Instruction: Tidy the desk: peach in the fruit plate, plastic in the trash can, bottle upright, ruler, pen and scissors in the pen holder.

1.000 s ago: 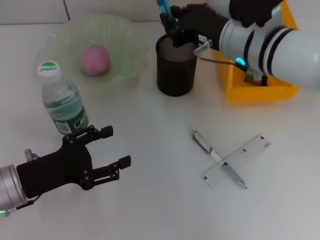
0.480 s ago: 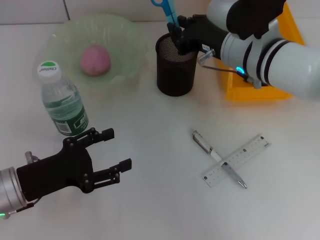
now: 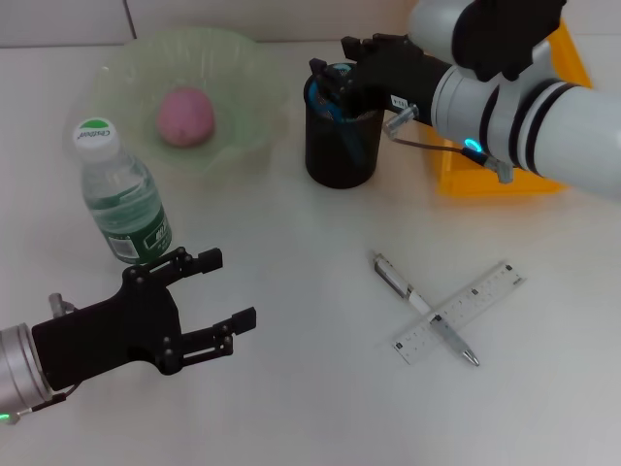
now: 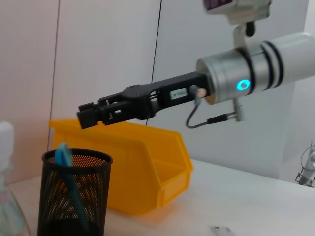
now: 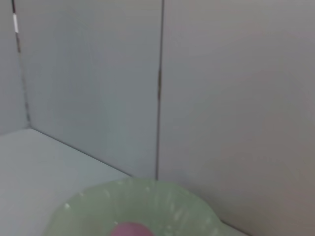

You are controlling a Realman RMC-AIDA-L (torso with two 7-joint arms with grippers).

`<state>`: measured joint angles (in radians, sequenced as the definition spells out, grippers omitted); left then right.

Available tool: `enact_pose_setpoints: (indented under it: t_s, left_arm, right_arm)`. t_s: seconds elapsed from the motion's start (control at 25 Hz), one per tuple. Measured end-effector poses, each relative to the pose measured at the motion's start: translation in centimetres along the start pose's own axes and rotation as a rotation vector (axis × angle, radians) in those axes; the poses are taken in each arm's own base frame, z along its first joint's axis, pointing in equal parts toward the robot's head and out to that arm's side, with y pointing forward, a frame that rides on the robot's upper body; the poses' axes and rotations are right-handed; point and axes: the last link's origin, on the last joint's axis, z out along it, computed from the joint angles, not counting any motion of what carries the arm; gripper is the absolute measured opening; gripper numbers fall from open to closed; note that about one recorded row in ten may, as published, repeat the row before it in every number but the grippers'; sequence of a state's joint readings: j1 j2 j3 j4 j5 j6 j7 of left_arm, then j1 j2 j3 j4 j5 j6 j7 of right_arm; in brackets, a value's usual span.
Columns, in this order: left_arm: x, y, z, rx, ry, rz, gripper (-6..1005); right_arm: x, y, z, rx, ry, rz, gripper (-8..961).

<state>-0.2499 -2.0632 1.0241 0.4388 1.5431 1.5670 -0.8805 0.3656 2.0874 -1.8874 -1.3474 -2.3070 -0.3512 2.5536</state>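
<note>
Scissors (image 3: 333,89) have dropped from my right gripper (image 3: 330,76) into the pen holder (image 3: 340,146); its jaws hang parted above. Nearest, my left gripper (image 3: 209,301) idles, spread. Pen (image 3: 422,309) crosses ruler (image 3: 458,313); bottle (image 3: 118,194) upright; peach (image 3: 185,116) plated.

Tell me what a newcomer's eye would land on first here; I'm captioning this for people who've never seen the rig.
First, the right gripper on its white arm, poised open above the black mesh pen holder, where the blue-handled scissors now stand. Next, the pink peach in the pale green fruit plate, far left. Then the pen crossed over the clear ruler on the white table, near right.
</note>
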Motion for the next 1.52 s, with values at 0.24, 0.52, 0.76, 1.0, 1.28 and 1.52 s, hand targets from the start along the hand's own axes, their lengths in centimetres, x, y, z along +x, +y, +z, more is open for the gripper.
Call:
enact_pose_setpoints:
  t_s: [0.24,0.52,0.76,1.0,1.28,1.52]
  left_arm:
    - [0.1,-0.1,-0.1,0.002,0.004,0.002,832]
    - [0.5,-0.1,-0.1,-0.013,0.018,0.008,832]
    - [0.8,-0.3,0.0,-0.019,0.020,-0.005,832]
    - [1.0,-0.2,0.5,-0.039,0.026,0.001,832]
    - [1.3,-0.2,0.9,-0.054,0.032,0.007,832]
    - [1.2,-0.1,0.9,-0.075,0.015,-0.002,832]
  right_arm:
    - [-3.8,-2.0,-5.1,-0.075,0.061,0.060,420]
    - [-4.7,-4.5,-10.8,-0.438,0.520,-0.050,549]
    - [-2.6,-3.1,-11.5,-0.665,0.666,-0.493,798]
    - [-0.1,0.3,-10.0,-0.790,0.779,-0.868,796]
    - [-0.3,1.0,-8.8,-0.823,0.725,-1.040,794]
    - [-1.4,1.6,-6.8,-0.916,0.704,-1.066,792]
